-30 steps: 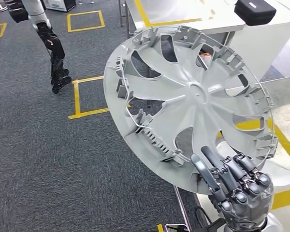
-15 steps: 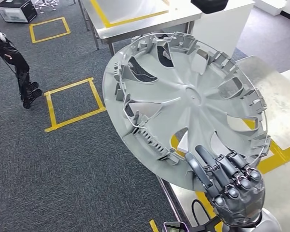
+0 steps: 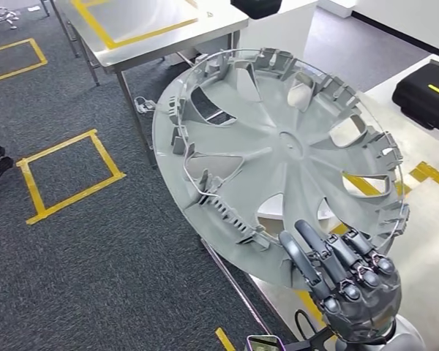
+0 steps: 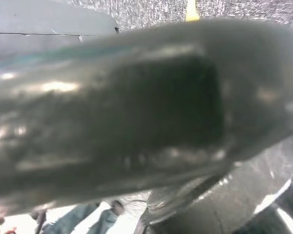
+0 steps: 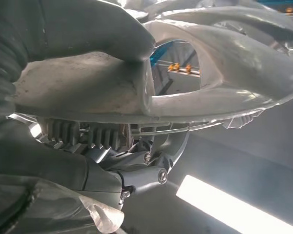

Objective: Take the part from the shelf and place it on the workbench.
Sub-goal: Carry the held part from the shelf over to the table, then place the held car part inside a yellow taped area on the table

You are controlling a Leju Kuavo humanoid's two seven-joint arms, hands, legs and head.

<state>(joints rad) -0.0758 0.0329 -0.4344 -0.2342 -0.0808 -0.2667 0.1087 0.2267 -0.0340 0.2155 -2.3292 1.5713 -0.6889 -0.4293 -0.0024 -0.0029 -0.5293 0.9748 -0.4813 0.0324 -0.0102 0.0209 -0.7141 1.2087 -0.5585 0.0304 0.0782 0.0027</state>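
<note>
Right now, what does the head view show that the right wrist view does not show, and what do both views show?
Head view alone: the whole round shape of the grey wheel cover, the dark carpet with yellow tape squares, a metal table behind, and a black case on a white surface to the right.

Right wrist view alone: the thick grey thumb pressing on the cover's face, seen edge-on.

Both: the right hand gripping the cover at its rim, with dark fingers on the ribbed side.
</note>
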